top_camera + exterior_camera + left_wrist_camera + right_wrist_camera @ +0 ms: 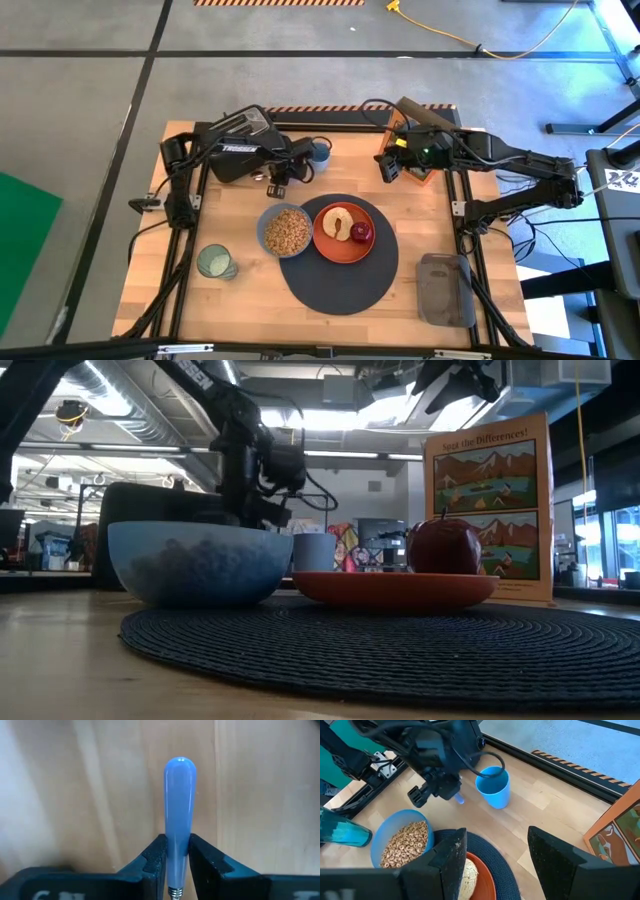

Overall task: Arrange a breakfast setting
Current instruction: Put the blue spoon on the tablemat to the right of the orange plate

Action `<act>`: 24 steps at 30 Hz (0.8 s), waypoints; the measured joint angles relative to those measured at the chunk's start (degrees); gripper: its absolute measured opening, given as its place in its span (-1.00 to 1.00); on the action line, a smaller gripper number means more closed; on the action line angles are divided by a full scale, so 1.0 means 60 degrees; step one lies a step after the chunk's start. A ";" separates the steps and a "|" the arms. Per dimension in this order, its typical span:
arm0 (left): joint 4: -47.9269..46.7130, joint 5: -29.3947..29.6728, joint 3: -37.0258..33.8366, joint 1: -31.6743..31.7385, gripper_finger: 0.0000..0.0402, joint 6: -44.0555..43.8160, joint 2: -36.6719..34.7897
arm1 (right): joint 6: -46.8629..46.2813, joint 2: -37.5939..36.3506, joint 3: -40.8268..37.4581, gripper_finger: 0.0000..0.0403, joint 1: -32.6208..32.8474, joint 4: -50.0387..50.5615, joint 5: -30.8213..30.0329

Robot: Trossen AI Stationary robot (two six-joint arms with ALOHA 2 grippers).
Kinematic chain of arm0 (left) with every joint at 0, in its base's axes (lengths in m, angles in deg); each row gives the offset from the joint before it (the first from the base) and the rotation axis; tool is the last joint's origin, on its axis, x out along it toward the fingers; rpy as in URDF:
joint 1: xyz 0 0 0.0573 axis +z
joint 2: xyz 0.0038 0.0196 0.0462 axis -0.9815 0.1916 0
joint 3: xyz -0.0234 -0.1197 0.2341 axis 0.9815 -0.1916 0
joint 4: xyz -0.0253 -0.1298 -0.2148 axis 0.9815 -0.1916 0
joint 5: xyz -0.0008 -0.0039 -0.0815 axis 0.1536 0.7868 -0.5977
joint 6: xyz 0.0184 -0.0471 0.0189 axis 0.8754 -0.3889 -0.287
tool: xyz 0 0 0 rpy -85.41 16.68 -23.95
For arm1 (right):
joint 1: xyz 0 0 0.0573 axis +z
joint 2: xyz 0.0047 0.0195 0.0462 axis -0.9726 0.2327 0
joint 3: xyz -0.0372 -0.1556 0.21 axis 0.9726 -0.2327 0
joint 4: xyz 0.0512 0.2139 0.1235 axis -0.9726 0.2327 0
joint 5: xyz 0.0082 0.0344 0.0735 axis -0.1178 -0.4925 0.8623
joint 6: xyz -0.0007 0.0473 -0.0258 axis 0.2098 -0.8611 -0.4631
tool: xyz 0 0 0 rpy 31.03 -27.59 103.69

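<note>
Green glass cup (216,262) sits at the left edge of the wooden table (240,300), upright, well apart from the mat.

Left gripper (277,184) hangs over the table's back-left area, just behind the bowl, fingers (150,865) clenched on a spoon (179,815). What shows is a smooth light-blue handle with a rounded tip, its long axis running straight out from between the fingers; the spoon's other end is hidden.

A blue cup (493,786) stands upright just beside that gripper.

Blue bowl (286,231) is full of cereal rings and rests on the left edge of the round dark-grey woven mat (335,285), touching the orange plate (330,245) to its right. The plate is on the mat's back half and holds a bagel half (335,222) lying flat and a red apple (361,234) stem-up beside it.

Right gripper (390,166) hovers over the table's back-right, jaws released, holding nothing. The cereal box (490,505) stands upright behind it. A grey tray (445,290) lies at the front-right corner.

Floor is grey concrete with striped tape; the room behind has ceiling lights and ducts.
</note>
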 joint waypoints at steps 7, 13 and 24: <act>0.0037 -0.0096 0.0007 -0.0076 -0.67 -0.0311 -0.1003 | 0.0000 0.0000 0.0000 0.00 0.0000 -0.0193 -0.0004; 0.0051 -0.0353 0.0006 -0.0402 -0.67 -0.0801 -0.1905 | 0.0000 0.0000 0.0004 0.00 0.0000 -0.0485 -0.0004; 0.0011 -0.0331 0.0007 -0.0416 -0.67 -0.2576 -0.4069 | -0.0054 0.0000 0.0002 0.00 0.0001 -0.0481 0.0090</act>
